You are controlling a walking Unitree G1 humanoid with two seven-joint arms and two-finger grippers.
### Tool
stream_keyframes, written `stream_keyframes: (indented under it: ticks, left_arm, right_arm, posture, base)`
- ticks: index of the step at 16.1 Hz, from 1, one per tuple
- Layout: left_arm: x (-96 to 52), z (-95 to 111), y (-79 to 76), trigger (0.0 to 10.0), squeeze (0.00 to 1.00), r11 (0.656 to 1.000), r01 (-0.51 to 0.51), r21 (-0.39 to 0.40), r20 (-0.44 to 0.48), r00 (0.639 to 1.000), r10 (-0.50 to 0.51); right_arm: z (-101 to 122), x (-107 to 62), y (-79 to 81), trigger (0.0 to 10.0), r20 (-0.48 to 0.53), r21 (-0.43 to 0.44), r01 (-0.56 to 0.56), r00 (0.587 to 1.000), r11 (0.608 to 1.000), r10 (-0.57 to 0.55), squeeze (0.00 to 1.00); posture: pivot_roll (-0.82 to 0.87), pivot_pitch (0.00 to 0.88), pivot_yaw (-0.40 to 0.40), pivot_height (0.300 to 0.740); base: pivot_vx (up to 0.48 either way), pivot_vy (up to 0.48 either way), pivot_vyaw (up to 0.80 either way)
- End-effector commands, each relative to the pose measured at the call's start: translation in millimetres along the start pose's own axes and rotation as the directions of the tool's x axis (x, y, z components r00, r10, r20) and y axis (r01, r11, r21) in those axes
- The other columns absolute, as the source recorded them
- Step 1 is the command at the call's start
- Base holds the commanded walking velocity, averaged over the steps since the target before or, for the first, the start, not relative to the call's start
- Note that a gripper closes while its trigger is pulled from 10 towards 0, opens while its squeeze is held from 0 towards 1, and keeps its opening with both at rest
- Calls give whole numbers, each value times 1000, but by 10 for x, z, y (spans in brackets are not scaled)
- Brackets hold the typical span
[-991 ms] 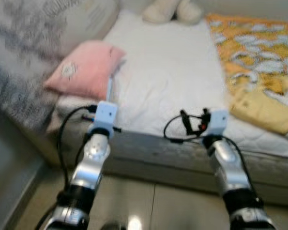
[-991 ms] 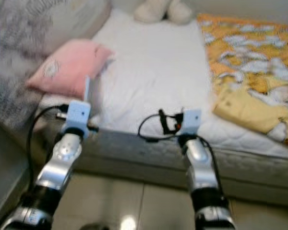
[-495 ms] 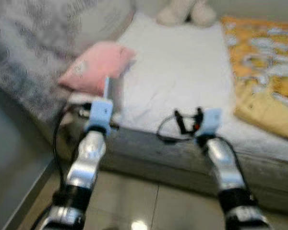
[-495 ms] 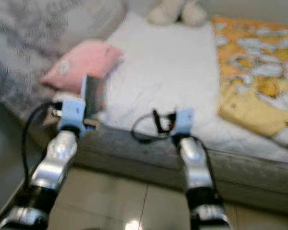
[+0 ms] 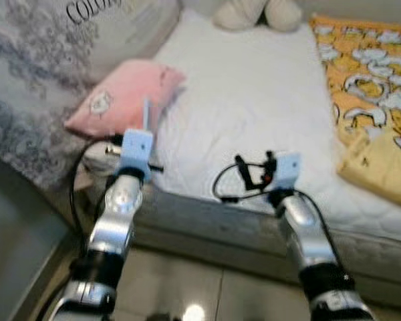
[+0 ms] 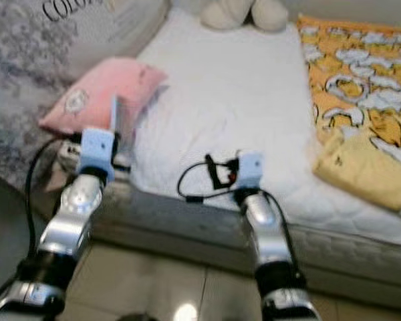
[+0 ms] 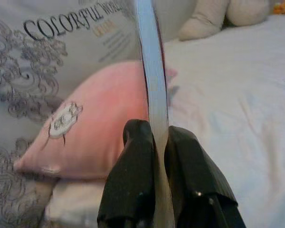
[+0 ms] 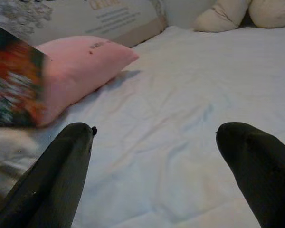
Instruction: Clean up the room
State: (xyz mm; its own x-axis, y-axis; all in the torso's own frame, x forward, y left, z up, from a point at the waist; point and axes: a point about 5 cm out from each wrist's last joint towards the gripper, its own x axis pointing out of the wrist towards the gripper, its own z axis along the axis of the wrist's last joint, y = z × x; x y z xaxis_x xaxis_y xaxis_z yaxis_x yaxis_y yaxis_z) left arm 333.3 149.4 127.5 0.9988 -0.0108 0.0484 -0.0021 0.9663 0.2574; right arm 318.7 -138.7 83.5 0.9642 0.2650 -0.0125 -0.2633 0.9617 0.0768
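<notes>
1. Black fingers [image 7: 133,190] of the left gripper [image 7: 154,142] are closed on a thin flat book [image 7: 152,85], seen edge-on from the wrist; the jaws pinch its lower edge and it stands upright between them.
2. From the head view the left gripper [image 5: 142,134] is over the near left corner of the bed [image 5: 254,93], with the book [image 5: 147,115] rising from it just in front of a pink pillow [image 5: 123,93].
3. Right gripper [image 8: 156,137]: jaws wide apart, holding nothing, pointed across the white sheet. The book's colourful cover [image 8: 14,83] shows in its wrist view, beside the pink pillow [image 8: 80,66].
4. In the head view the right gripper [image 5: 254,170] is above the near edge of the bed, around its middle, well apart from the left one.
5. The pink pillow lies at the left edge of the bed, resting against a large grey patterned cushion [image 5: 33,80] with printed lettering.
6. A cream plush toy [image 5: 257,12] sits at the far edge of the bed.
7. An orange-and-yellow patterned blanket [image 5: 371,100] covers the right side of the bed, folded back near the near edge.
8. Tiled floor [image 5: 207,294] shows below the bed's near edge.
</notes>
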Motion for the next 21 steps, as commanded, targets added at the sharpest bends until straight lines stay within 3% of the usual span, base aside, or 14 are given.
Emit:
stream_keyframes:
  ticks: [1, 7, 9, 10, 11, 12, 13, 16, 17, 18, 19, 20, 21]
  left_arm:
    - [72, 213, -17, 10000, 0, 1000, 4, -10, 88, 996, -3]
    - [180, 297, 65, 10000, 0, 999, 19, -34, 89, 996, -16]
    - [306, 311, 49, 10000, 0, 990, 115, -77, 47, 993, -112]
    - [407, 359, -88, 10000, 0, 907, 296, -301, 45, 954, -297]
    - [448, 413, -161, 10000, 0, 821, 389, -417, 83, 916, -392]
    - [469, 483, -226, 10000, 0, 726, 480, -492, 131, 865, -484]
    - [479, 529, -251, 10000, 0, 678, 515, -524, 163, 842, -514]
    - [517, 541, -360, 10000, 0, 454, 561, -692, 214, 760, -613]
    - [493, 377, -360, 10000, 0, 420, 545, -726, 177, 738, -652]
    - [472, 262, -349, 10000, 0, 446, 524, -725, 126, 738, -663]
    - [366, -86, -292, 10000, 0, 560, 481, -674, -54, 725, -687]
    - [335, -173, -264, 10000, 0, 593, 465, -657, -102, 725, -681]
    - [205, -475, -123, 10000, 0, 720, 462, -519, -295, 693, -658]
  right_arm:
    - [27, -31, -85, 10000, 13, -2, 28, 1000, 1000, -27, 0]
    - [3, -215, -100, 10000, 30, -2, 10, 1000, 1000, -10, 0]
    - [-14, -290, -79, 10000, 25, 6, 6, 1000, 1000, -6, 0]
    - [-11, -362, -60, 10000, 19, -1, -6, 1000, 1000, 6, 0]
    - [0, -398, -38, 10000, 15, -11, -20, 1000, 1000, 21, 0]
    - [25, -444, -19, 10000, 18, -21, -29, 999, 999, 29, 0]
    - [46, -481, -14, 10000, 21, -22, -29, 999, 999, 30, 0]
    - [71, -599, -10, 10000, 10, -18, -24, 1000, 1000, 24, 0]
    - [52, -659, 14, 10000, -10, -16, -33, 999, 999, 33, 0]
    - [44, -672, 24, 10000, -17, -13, -36, 999, 999, 36, 0]
    - [39, -732, 52, 10000, -37, -10, -46, 998, 999, 45, 0]
    - [36, -748, 59, 10000, -41, -10, -48, 998, 999, 48, 0]
    - [30, -795, 65, 10000, -59, -8, -50, 997, 999, 50, 0]
  posture:
    - [-2, 0, 14, 740]
    - [-13, 0, 16, 740]
    - [-25, 13, 16, 740]
    - [-40, 40, 11, 740]
    - [-59, 56, 16, 740]
    - [-80, 73, 22, 740]
    - [-92, 82, 26, 740]
    - [-115, 104, 26, 740]
    - [-127, 124, 21, 740]
    - [-127, 124, 21, 740]
    - [-139, 144, 16, 740]
    - [-140, 145, 15, 740]
    - [-146, 157, 13, 740]
  base:
    - [480, 0, 0]
    - [480, 0, 0]
    - [0, 0, 0]
    - [0, 0, 0]
    - [0, 0, 0]
    - [0, 0, 0]
    - [0, 0, 0]
    - [0, 0, 0]
    - [0, 0, 0]
    - [0, 0, 0]
    - [0, 0, 0]
    - [0, 0, 0]
    - [0, 0, 0]
